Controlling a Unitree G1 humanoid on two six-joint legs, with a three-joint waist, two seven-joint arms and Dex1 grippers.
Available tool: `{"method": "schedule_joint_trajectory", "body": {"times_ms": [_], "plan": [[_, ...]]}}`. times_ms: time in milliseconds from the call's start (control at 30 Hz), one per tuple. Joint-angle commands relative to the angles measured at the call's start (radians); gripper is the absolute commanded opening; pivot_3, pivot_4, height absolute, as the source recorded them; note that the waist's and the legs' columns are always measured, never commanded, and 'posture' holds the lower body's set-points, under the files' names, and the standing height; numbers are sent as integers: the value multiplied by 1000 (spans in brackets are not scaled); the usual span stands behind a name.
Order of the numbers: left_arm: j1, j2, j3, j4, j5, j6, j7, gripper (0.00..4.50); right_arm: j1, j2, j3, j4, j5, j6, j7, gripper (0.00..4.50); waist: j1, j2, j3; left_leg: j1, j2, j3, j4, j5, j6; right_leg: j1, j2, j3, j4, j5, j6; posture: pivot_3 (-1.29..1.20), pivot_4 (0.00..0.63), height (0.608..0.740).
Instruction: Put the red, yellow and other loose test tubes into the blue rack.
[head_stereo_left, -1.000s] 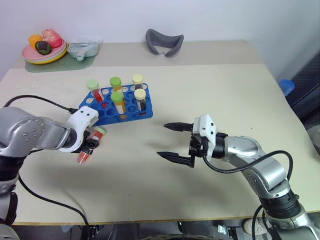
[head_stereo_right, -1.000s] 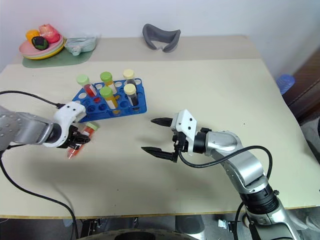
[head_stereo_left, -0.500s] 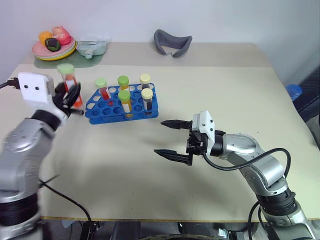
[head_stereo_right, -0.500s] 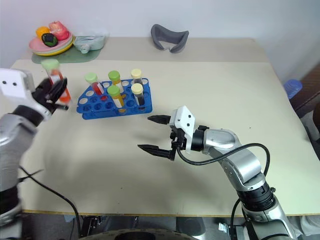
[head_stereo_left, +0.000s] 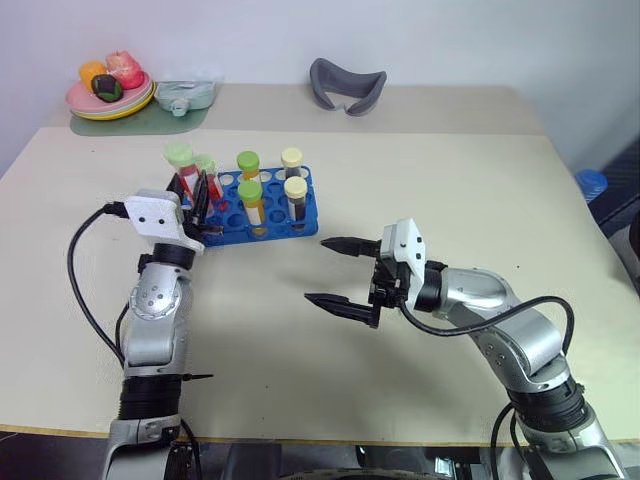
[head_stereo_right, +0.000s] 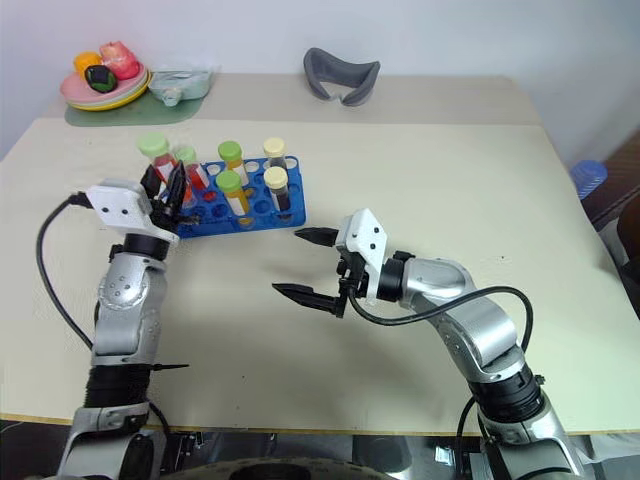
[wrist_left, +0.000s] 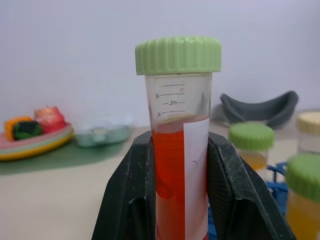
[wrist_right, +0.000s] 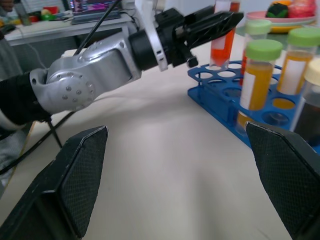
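I have the left end effector (head_stereo_left: 196, 196) clamped on the red tube (wrist_left: 178, 165), fingers (wrist_left: 131, 200) gripping the barrel on both sides, green cap up and the tube close to upright. It is raised at the left end of the blue rack (head_stereo_left: 262, 222), over the near-left holes, not yet seated in any.

The right end effector (head_stereo_left: 335, 270) stands wide and empty above the bare surface (head_stereo_left: 420, 170), well apart from the rack.

In the rack I count five capped tubes standing: one red with a green cap (head_stereo_left: 206, 172), two orange with green caps (head_stereo_left: 249, 197), two dark with pale yellow caps (head_stereo_left: 295, 197). Several holes remain free.

Handling judgement: the tube is light, rigid clear plastic, smooth-walled, so it may slide down in the grip if the clamp slackens (the paper label strip gives a little more purchase). The liquid fills most of the barrel; the screw cap appears closed. The barrel below the cap is the proper hold, leaving the tip free to enter a hole. Chief risk: knocking the neighbouring red tube on the way down.
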Motion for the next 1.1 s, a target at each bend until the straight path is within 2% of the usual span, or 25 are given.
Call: {"method": "schedule_joint_trajectory", "body": {"times_ms": [33,400,800,1100], "plan": [[-3,-21,6,38,3,-59,-11,780,2,11,-20,-56,22,-1,-16,4500,0,0,0,0,0,0,0,0,0,0,0,0,0,0,0,0,150,740],[-1,-58,-20,46,48,-92,-9,780,-2,12,-15,-56,28,-1,-21,4500,1,0,0,0,0,0,0,0,0,1,0,0,0,0,0,0,150,740],[25,-47,18,47,92,-111,54,780,-3,12,-13,-58,32,5,-19,4500,0,0,0,1,0,0,0,0,0,1,0,0,0,0,0,0,150,740],[28,-55,16,62,86,-120,45,780,-1,16,-12,-58,37,8,-19,4500,1,0,0,1,0,0,0,0,0,1,0,0,0,0,0,0,150,740]]}}
